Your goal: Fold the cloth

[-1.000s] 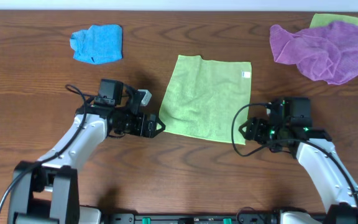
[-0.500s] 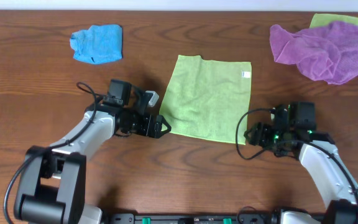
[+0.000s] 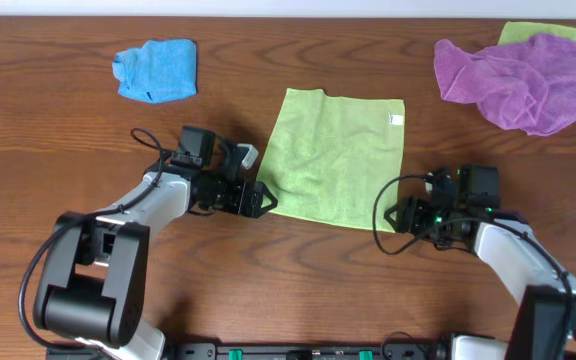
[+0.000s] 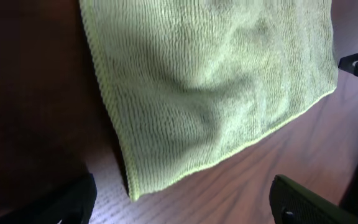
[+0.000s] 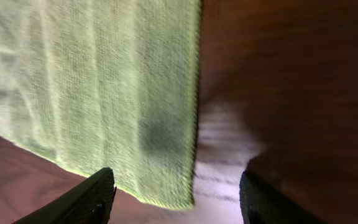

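Here, the lime-green square microfibre cloth [image 3: 333, 155] lies spread open and flat at the centre of the dark wooden counter [image 3: 288, 290], unfolded, with soft ripples across its surface. A small white tag [image 3: 396, 120] sits near its 1 o'clock corner.

The left pincer [image 3: 263, 200] is down at the cloth's 7 o'clock corner, released, jaws spread wide. From the left wrist view, that corner lies on the wood between the two black fingers [image 4: 303, 199], nearer the one at 8 o'clock. Nothing is gripped, and whether a tip touches the hem cannot be told.

The right pincer [image 3: 390, 213] sits at the cloth's 5 o'clock corner, also released. In the right wrist view its two fingers [image 5: 86, 196] stand apart, with the hemmed corner lying flat between them, closer to the finger at 5 o'clock. The cloth is not pinched there either.

A crumpled bright blue cloth [image 3: 156, 70] rests well apart at 10 o'clock on the counter. A larger bunched purple cloth [image 3: 516, 80] lies at 2 o'clock, with a bit of lime-green fabric [image 3: 538, 32] peeking out beyond its far edge.
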Controlling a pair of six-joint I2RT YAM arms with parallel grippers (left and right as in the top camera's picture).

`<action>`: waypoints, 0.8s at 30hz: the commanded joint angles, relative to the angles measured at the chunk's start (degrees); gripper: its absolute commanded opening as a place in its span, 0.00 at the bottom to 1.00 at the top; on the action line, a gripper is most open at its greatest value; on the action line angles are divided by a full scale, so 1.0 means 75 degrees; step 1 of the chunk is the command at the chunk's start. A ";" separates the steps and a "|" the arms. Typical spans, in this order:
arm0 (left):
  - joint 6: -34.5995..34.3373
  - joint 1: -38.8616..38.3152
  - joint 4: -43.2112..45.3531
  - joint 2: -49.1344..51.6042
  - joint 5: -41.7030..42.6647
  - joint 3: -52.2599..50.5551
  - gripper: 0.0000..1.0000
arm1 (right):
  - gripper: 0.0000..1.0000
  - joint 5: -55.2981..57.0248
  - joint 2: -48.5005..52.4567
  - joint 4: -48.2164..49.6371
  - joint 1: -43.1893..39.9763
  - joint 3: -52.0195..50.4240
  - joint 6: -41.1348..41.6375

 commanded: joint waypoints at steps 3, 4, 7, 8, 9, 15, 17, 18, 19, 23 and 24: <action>0.0061 -0.0023 0.0038 0.0516 -0.0044 0.0102 0.88 | 0.63 -0.0102 0.0580 -0.0195 -0.0067 -0.0163 -0.0169; 0.0047 -0.0023 0.0035 0.0536 -0.0041 0.0102 0.87 | 0.63 -0.0105 0.0580 -0.0216 -0.0067 -0.0163 -0.0169; -0.0073 -0.0023 0.0029 0.0536 -0.0029 0.0102 0.82 | 0.57 -0.0242 0.0580 -0.0216 -0.0067 -0.0163 -0.0169; -0.0102 -0.0023 0.0029 0.0536 -0.0026 0.0102 0.81 | 0.54 -0.0245 0.0580 -0.0221 -0.0064 -0.0163 -0.0163; -0.0134 -0.0023 0.0026 0.0536 -0.0029 0.0102 0.78 | 0.51 -0.0242 0.0583 -0.0239 -0.0061 -0.0163 -0.0166; -0.0277 -0.0026 0.0029 0.0536 0.0038 0.0102 0.71 | 0.50 -0.0239 0.0595 -0.0347 -0.0050 -0.0184 -0.0163; -0.0294 -0.0026 0.0038 0.0536 0.0038 0.0102 0.70 | 0.50 -0.0239 0.0595 -0.0242 -0.0050 -0.0187 -0.0163; -0.0294 -0.0026 0.0050 0.0536 0.0038 0.0102 0.69 | 0.51 -0.0239 0.0595 -0.0178 -0.0050 -0.0187 -0.0160; -0.0294 -0.0026 0.0073 0.0536 0.0038 0.0102 0.69 | 0.51 -0.0239 0.0595 -0.0125 -0.0050 -0.0187 -0.0160; -0.0449 -0.0026 0.0376 0.0536 0.0119 0.0102 0.70 | 0.52 -0.0242 0.0597 0.0041 -0.0050 -0.0187 -0.0128; -0.0472 -0.0026 0.0405 0.0536 0.0119 0.0102 0.70 | 0.52 -0.0245 0.0597 0.0067 -0.0050 -0.0187 -0.0122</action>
